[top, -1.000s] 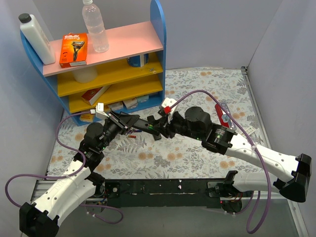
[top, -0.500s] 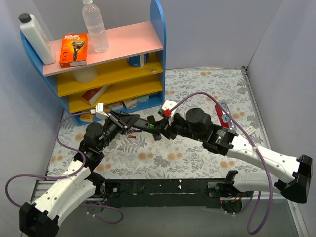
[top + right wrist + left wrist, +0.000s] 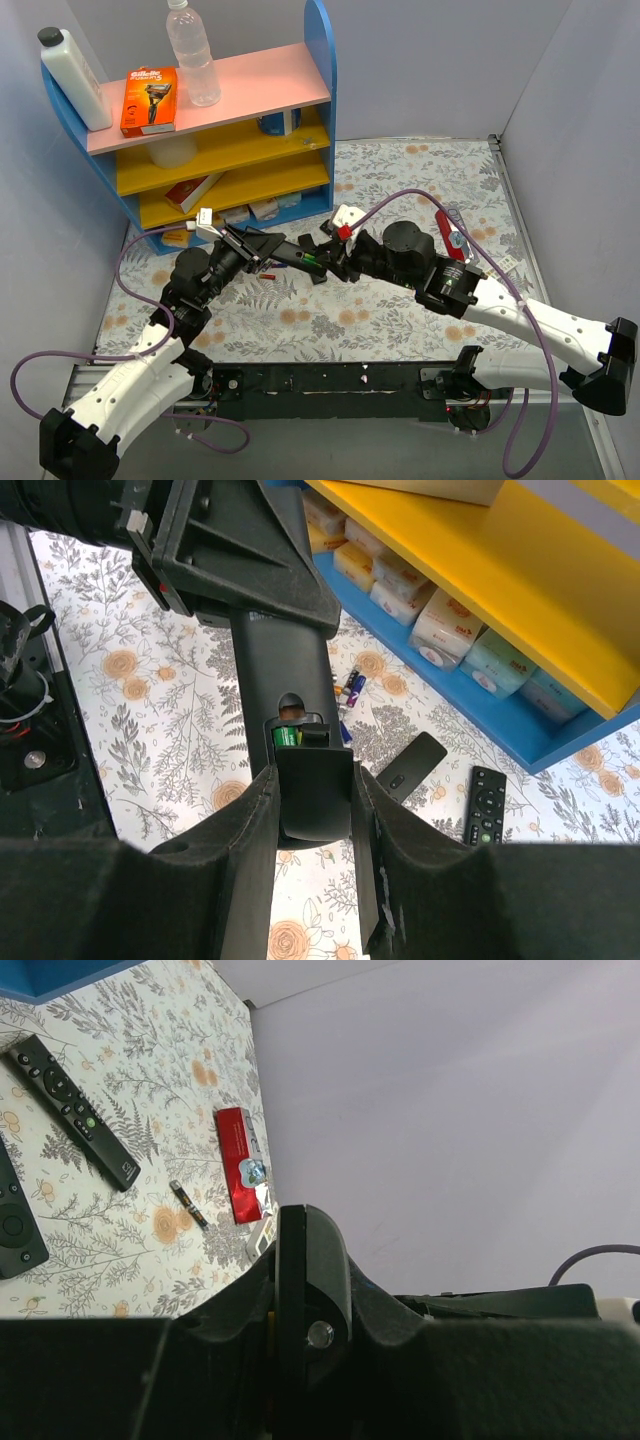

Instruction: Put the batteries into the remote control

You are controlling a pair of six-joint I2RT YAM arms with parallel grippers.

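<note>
My left gripper [image 3: 262, 243] is shut on a black remote control [image 3: 287, 250] and holds it above the mat; the left wrist view shows it edge-on [image 3: 293, 1250] between the fingers. In the right wrist view the remote's [image 3: 275, 660] battery bay is open and a green battery [image 3: 290, 736] lies inside. My right gripper [image 3: 313, 780] is shut on the black battery cover [image 3: 313, 810], which lies over the lower part of the bay. Loose cells [image 3: 350, 685] lie on the mat beyond.
A blue, yellow and pink shelf [image 3: 230, 150] stands at the back left. Other black remotes [image 3: 70, 1110] [image 3: 487, 805], a red pack [image 3: 240, 1160] and a stray cell [image 3: 188, 1203] lie on the floral mat. Grey walls close both sides.
My right arm's wrist has shifted slightly to the right while its gripper stays at the remote. The left arm has not moved.
</note>
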